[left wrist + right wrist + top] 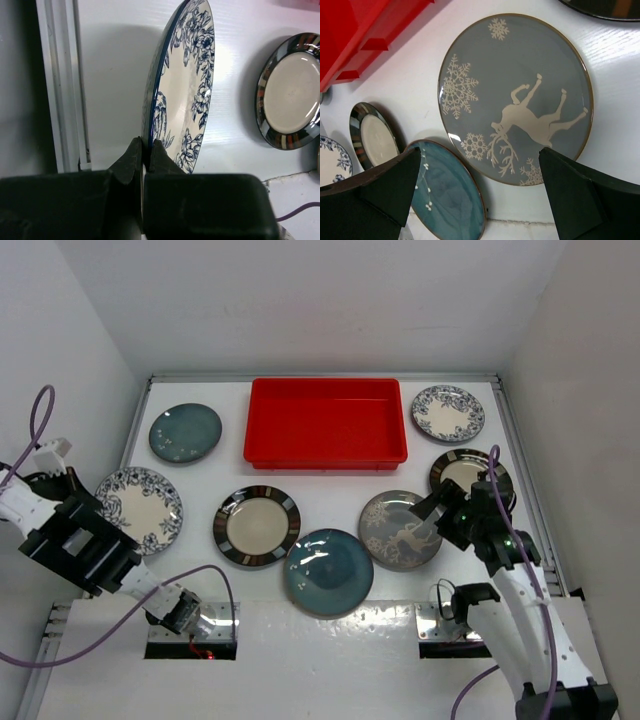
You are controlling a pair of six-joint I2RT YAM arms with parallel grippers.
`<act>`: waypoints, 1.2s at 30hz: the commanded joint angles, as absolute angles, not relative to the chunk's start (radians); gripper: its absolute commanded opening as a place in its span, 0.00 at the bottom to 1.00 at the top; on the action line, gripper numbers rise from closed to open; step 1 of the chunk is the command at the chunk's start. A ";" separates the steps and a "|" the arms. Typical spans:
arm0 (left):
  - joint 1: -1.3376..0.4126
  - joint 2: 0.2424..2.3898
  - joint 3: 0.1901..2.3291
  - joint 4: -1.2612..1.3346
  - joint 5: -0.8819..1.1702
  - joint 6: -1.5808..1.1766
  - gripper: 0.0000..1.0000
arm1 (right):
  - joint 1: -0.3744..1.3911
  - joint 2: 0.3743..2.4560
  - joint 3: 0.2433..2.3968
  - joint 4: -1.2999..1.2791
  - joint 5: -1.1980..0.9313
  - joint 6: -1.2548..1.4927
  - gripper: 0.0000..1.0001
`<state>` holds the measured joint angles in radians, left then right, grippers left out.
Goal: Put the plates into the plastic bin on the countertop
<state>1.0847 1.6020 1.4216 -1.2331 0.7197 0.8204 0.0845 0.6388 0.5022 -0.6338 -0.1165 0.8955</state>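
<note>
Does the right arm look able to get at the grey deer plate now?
Probably yes. The right gripper hangs open above the grey deer plate, nothing lies on the plate, and its rim toward the arm is bare.

The red bin (325, 425) is open from above behind low walls, and a band of bare white counter (330, 480) runs along its near wall. Nearer the arms it is crowded: a striped plate (256, 526), the near teal plate (328, 572) and a grey deer plate (400, 530) lie close together, and the right arm (500, 540) hangs over a second striped plate (470, 472). Narrow gaps flank the bin, bounded by the far teal plate (185, 432) and a floral plate (447, 413), while the wall panels (70, 350) and the rails (515, 435) close both sides.
</note>
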 commanded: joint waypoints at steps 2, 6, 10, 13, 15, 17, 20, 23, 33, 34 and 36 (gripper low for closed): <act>1.040 1.502 1.515 -1.302 0.854 0.756 0.00 | 0.078 0.649 0.538 -0.557 -0.129 0.894 1.00; 1.005 1.471 1.624 -1.302 0.888 0.690 0.00 | 0.083 0.637 0.538 -0.563 -0.115 0.887 1.00; 0.950 1.451 1.768 -1.260 0.900 0.532 0.00 | 0.083 0.649 0.538 -0.551 -0.113 0.890 1.00; 0.831 1.421 1.816 -1.093 0.891 0.376 0.00 | 0.081 0.692 0.532 -0.502 -0.143 0.893 1.00; 0.726 1.410 1.827 -0.990 0.830 0.206 0.00 | 0.080 0.721 0.546 -0.491 -0.144 0.891 1.00; 0.555 1.434 1.848 -0.869 0.783 0.076 0.00 | 0.083 0.771 0.575 -0.476 -0.141 0.885 1.00; 0.346 1.564 1.931 -0.778 0.718 -0.041 0.00 | 0.081 0.827 0.612 -0.460 -0.120 0.871 1.00; 0.174 1.716 2.092 -0.753 0.693 -0.090 0.00 | 0.081 0.870 0.638 -0.446 -0.091 0.871 1.00; -0.132 2.154 2.275 -0.425 0.693 -0.285 0.00 | 0.084 0.943 0.673 -0.482 -0.003 0.867 1.00; -0.143 2.172 2.266 -0.404 0.672 -0.285 0.00 | 0.081 0.945 0.673 -0.483 -0.005 0.867 1.00; -0.167 2.221 2.256 -0.332 0.635 -0.285 0.00 | 0.081 0.951 0.678 -0.480 0.024 0.867 1.00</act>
<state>-0.1459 2.2555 2.2364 -0.5705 0.6136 -0.1978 0.0826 0.9466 0.6292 -0.4881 -0.0357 0.8829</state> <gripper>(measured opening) 0.006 0.995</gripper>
